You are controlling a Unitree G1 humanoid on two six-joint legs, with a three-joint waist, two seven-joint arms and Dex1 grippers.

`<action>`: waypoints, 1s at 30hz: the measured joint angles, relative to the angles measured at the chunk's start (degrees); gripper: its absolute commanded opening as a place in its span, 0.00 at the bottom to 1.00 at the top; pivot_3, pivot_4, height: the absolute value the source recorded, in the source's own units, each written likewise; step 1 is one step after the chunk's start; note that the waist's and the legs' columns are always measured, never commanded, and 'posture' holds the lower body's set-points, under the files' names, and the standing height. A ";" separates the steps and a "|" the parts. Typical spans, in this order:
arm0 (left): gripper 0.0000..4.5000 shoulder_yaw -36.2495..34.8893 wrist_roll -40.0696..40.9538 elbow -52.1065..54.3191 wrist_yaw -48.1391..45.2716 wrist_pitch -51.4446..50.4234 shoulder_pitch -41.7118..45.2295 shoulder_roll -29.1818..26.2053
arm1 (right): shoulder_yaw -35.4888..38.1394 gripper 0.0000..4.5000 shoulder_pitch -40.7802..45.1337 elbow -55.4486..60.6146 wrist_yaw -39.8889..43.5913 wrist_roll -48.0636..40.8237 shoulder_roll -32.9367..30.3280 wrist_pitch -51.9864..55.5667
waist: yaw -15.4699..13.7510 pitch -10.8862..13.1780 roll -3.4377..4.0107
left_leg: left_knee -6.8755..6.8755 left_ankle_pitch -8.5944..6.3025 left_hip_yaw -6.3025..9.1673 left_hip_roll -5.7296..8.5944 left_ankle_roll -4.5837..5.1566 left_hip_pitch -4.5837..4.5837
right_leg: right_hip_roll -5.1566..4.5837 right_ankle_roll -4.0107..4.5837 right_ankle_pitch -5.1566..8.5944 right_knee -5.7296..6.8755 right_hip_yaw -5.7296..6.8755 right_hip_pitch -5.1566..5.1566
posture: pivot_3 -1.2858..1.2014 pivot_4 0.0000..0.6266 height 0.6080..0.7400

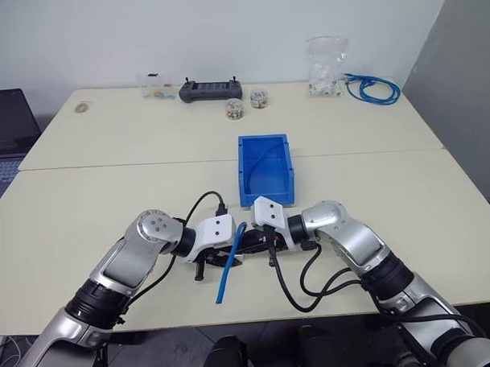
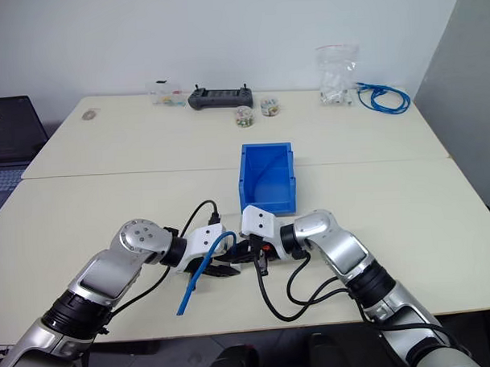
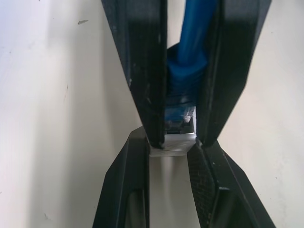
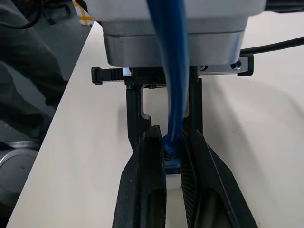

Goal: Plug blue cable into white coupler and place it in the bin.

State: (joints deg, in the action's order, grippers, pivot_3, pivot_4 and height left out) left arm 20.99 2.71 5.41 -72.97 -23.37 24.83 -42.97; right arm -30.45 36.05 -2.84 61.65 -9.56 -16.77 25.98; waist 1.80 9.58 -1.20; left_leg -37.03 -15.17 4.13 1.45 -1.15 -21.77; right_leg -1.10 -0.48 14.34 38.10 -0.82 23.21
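Both grippers meet low over the table's near half, just in front of the bin (image 1: 245,174), a bright-blue open bin. My left gripper (image 3: 171,142) is shut on the white coupler (image 3: 171,147), pinched at its fingertips. My right gripper (image 4: 172,138) faces it, shut on the plug end of the blue cable (image 1: 226,274). The plug sits against the coupler; whether it is seated I cannot tell. The cable's free length hangs down toward the table's front edge.
At the table's back edge are a coiled blue cable bundle (image 1: 374,89), a clear plastic bag (image 1: 325,66), a black controller (image 1: 212,90), two small jars (image 1: 234,108) and a clear box (image 1: 155,86). A laptop (image 1: 5,127) sits far left.
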 measured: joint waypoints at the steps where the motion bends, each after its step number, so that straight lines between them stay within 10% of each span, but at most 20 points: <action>1: 0.17 0.01 -0.06 0.18 0.01 -0.01 -0.25 -0.01 | -0.14 0.03 0.11 -0.69 0.30 0.09 0.15 0.63 | 0.00 -0.11 0.06 | 0.01 0.00 0.00 0.00 0.00 0.00 | 0.00 0.00 0.00 0.00 0.00 0.00 | 0.52 0.24 1.00; 12: 0.17 -0.04 -0.41 0.42 0.64 -0.88 -0.80 0.02 | 0.80 0.03 0.39 -1.55 0.70 0.29 1.54 3.12 | 0.12 -0.61 0.24 | 0.02 0.00 -0.01 -0.01 0.01 0.10 | 0.04 -0.01 0.01 0.02 -0.01 -0.06 | 0.52 0.24 1.00; 30: 0.98 -22.99 14.26 11.74 7.96 -6.75 -11.32 -5.05 | 27.93 0.03 2.03 15.24 -13.66 -15.92 -1.43 24.28 | 0.00 -0.35 0.24 | 0.02 0.00 0.06 -0.03 0.00 -0.11 | 0.01 0.00 0.00 -0.03 0.04 0.07 | 0.52 0.24 1.00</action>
State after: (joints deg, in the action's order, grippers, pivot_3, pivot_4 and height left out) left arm -1.99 16.97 17.14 -65.01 -30.12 13.51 -48.02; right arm -2.52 38.08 12.40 47.99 -25.49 -18.20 50.26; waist 1.80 9.23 -0.96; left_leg -37.00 -15.17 4.19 1.42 -1.14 -21.88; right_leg -1.10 -0.47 14.35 38.08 -0.79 23.28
